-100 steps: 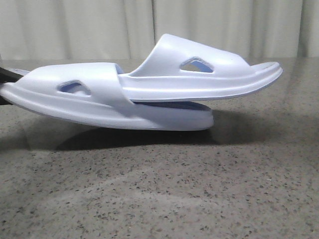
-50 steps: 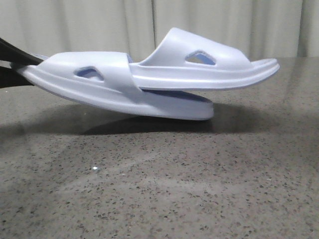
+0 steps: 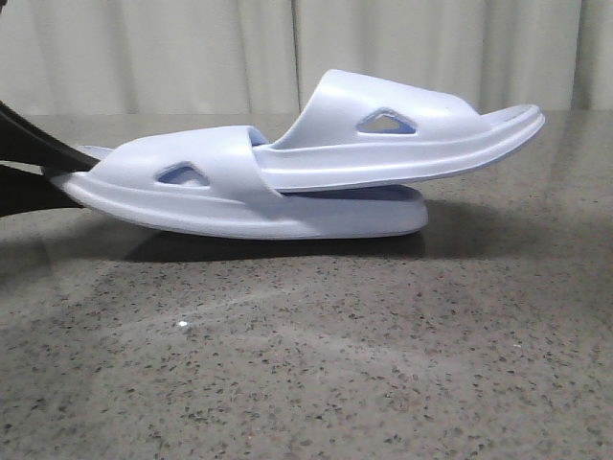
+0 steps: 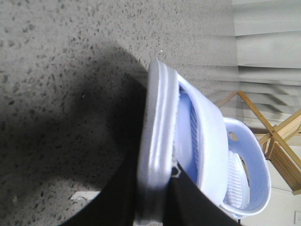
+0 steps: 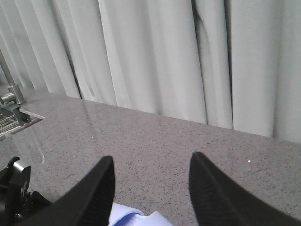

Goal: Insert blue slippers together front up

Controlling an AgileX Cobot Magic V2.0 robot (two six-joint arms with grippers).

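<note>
Two pale blue slippers lie nested on the speckled table. The lower slipper point(image 3: 287, 206) rests on its sole. The upper slipper point(image 3: 421, 144) is pushed under the lower one's strap and juts out to the right, toe slightly raised. My left gripper point(image 3: 59, 171) comes in from the left edge and is shut on the lower slipper's left end. In the left wrist view my left gripper point(image 4: 157, 197) pinches that slipper's sole edge point(image 4: 157, 141), with the other slipper point(image 4: 244, 169) beyond. My right gripper point(image 5: 151, 162) is open and empty above a corner of a slipper point(image 5: 136, 219).
Pale curtains hang behind the table. A wooden frame point(image 4: 277, 141) stands past the slippers in the left wrist view. A metal fixture point(image 5: 11, 101) sits at the table's far edge. A small white scrap point(image 4: 84, 195) lies on the table by my left fingers.
The nested pair has shifted right. The lower slipper's held end rose, then came back down, and it now lies flatter on the table.
</note>
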